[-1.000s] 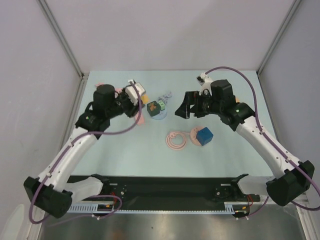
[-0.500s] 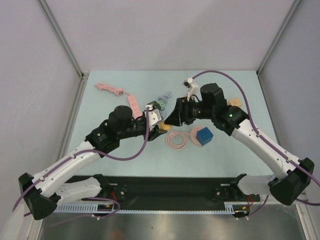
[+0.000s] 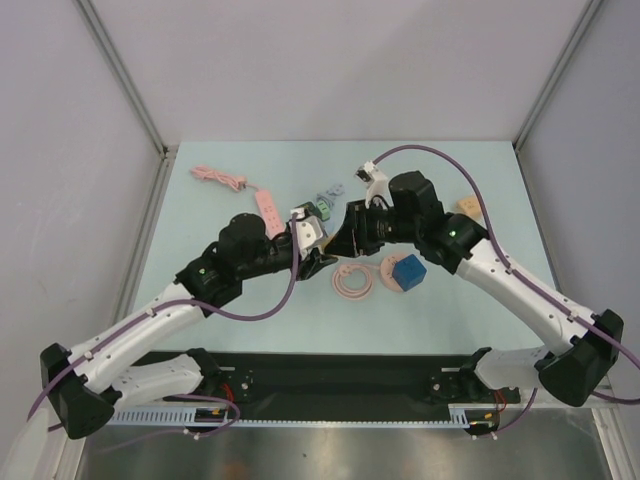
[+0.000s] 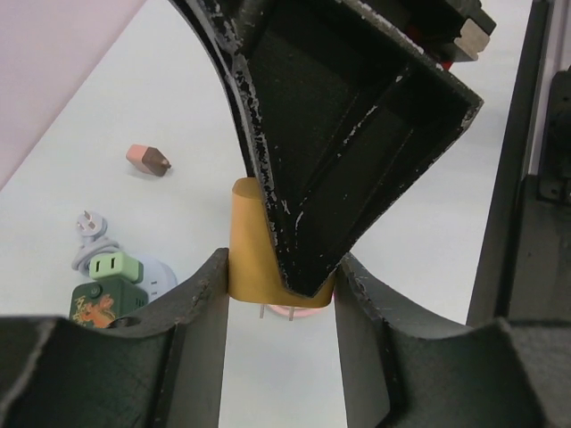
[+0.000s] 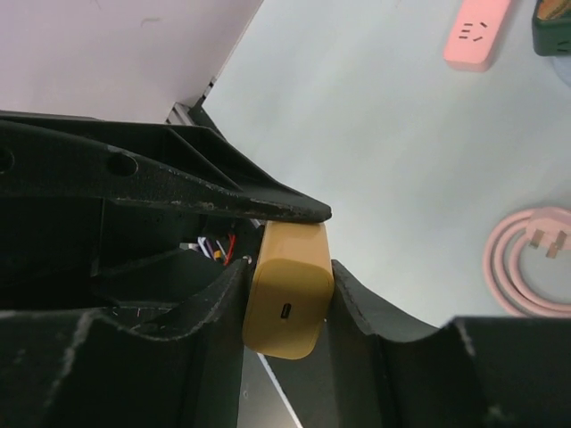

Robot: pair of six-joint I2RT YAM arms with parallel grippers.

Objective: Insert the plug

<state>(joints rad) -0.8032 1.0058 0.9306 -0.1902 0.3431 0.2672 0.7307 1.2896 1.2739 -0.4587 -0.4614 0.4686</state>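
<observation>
Both arms meet over the middle of the table (image 3: 250, 300), wrists angled toward each other.

Plug (image 4: 254, 241): an orange-yellow charger block, off the table and held between the two grippers. From the top camera it is almost wholly hidden by them.

Left gripper (image 4: 281, 285): clamped on the plug. In the left wrist view both fingers (image 4: 201, 312) press against opposite sides of the block, with no gap.

Right gripper (image 5: 287, 285): also closed on the plug. In the right wrist view its fingers (image 5: 214, 330) touch the block's two flanks, and the face with the small oval port points at that camera. One finger of the left gripper lies across the top of the block here (so the two grips cross each other).

Both grippers hold the same block at once.

On the table:
- The pink power strip (image 3: 268, 208) lies behind the left wrist, its cord trailing to the far left.
- A green adapter (image 3: 322, 208) sits just beside the strip's near end, with a grey plug and cord next to it.
- A coiled pink cable (image 3: 352, 280) lies just right of the meeting point, touching a pink disc that carries a blue cube (image 3: 408, 271).
- A small pink-and-brown piece (image 4: 147, 160) lies apart from the rest; I cannot tell what it is.
</observation>
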